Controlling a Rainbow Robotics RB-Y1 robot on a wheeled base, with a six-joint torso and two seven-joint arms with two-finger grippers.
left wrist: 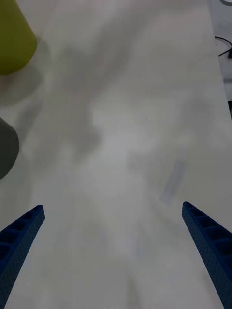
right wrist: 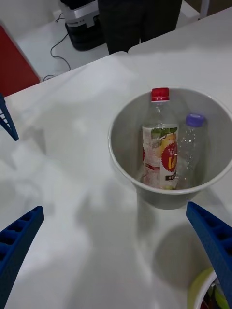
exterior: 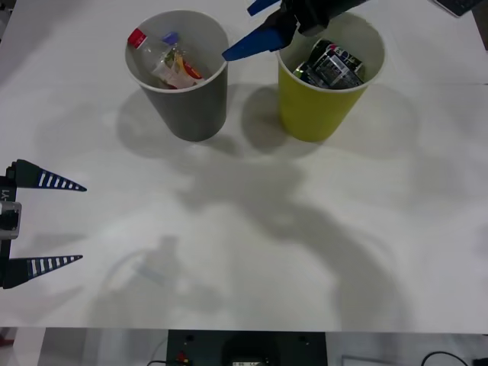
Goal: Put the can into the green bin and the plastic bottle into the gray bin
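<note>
With the plastic bottle (right wrist: 159,145) standing inside the gray bin (exterior: 202,114) and the can (exterior: 329,65) in the green bin (exterior: 313,114) beside it, the right gripper (exterior: 255,27) hovers above the gap between the bins, fingers spread and empty, evidently after release, while the left gripper (exterior: 46,221) idles spread near the surface (exterior: 252,252) edge.

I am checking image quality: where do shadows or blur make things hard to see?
Front view: soft arm shadows darken the table, and the can in the green bin is dim. Right wrist view: the plastic bottle in the gray bin is clear. Left wrist view: only faint shadows.
</note>
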